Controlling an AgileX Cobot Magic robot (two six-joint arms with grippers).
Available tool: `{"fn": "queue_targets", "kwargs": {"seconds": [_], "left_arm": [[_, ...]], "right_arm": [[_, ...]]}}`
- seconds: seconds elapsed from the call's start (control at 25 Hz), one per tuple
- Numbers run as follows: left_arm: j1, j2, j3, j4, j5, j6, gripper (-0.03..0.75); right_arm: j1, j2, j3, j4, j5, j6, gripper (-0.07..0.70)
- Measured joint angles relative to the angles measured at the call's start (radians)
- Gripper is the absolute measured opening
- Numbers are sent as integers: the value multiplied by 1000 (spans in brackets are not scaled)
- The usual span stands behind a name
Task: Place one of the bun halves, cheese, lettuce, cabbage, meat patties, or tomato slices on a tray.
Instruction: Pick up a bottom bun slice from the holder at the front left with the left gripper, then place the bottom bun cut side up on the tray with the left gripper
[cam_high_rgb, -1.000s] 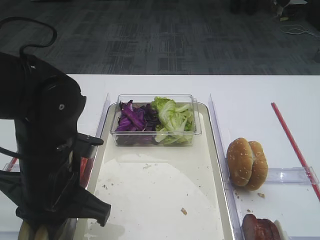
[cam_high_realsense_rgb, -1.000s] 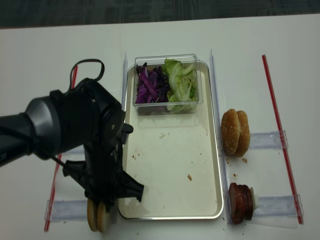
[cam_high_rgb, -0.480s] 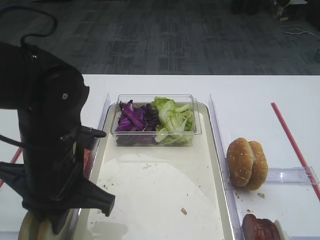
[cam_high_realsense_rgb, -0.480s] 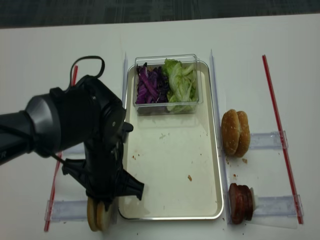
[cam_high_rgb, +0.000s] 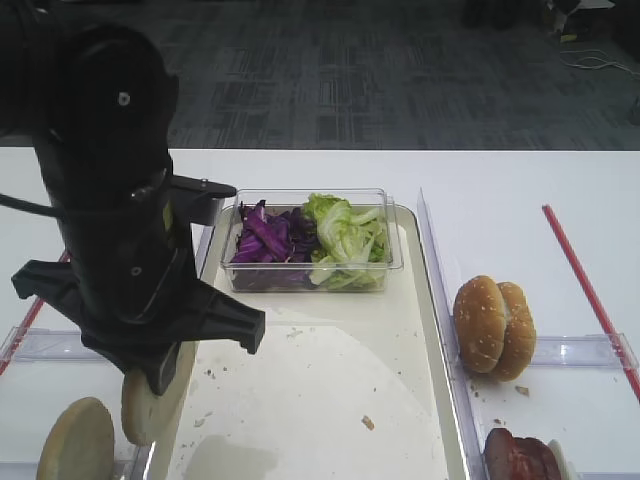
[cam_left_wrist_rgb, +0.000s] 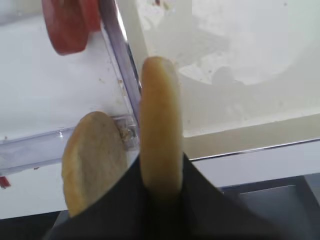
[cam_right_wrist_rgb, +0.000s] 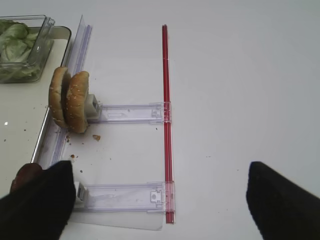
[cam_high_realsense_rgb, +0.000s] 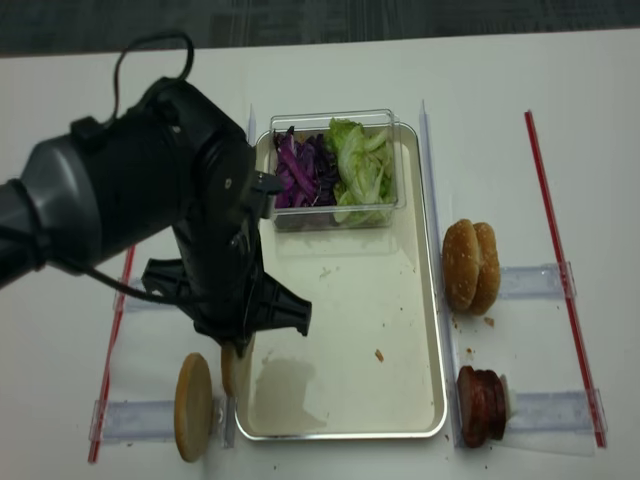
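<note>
Bun bottom (cam_left_wrist_rgb: 159, 125) is held on its edge by the left tool (cam_high_rgb: 158, 375), whose jaws are squeezed shut on it. A second ago this flat bun stood low at 7 o'clock beside the other bun half (cam_high_rgb: 76, 442), and the jaws were closing. Now it has been lifted up and hangs just above the left rim of the tray (cam_high_rgb: 437, 300), so I think the pick-up is done and the next job is to carry it over the tray and let go.

It is thin and round, with a pale face and a tan crust. The other bun half looks thicker and soft. The tray is long, shiny at the rims, creamy inside, with crumbs. At 12 o'clock on it sits a clear tub (cam_high_rgb: 392, 255) with crinkly green lettuce (cam_high_rgb: 345, 240) and stringy purple cabbage (cam_high_rgb: 262, 238).

The right tool (cam_right_wrist_rgb: 160, 200) stands open over the worktop (cam_right_wrist_rgb: 240, 75).
</note>
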Motion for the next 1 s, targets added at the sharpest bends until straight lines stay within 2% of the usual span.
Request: {"fn": "queue_targets", "kwargs": {"seconds": [0.24,0.4,0.64,0.8,0.88,1.0], "left_arm": [[0,-33,-11,-34,2,9,54],[0,-33,-11,-133,1,71,54],[15,-35,19,-273,-99,193,54],[95,-35,100,-446,-175,385,54],[148,-35,141,-576,-212,528,54],[227,-23,188,-782,-227,753,54]], "right_arm": [[0,0,0,0,0,0,693],[0,0,0,0,0,0,693],[0,0,0,0,0,0,693],[0,0,0,0,0,0,693],[0,0,0,0,0,0,693],[0,0,0,0,0,0,693]]}}
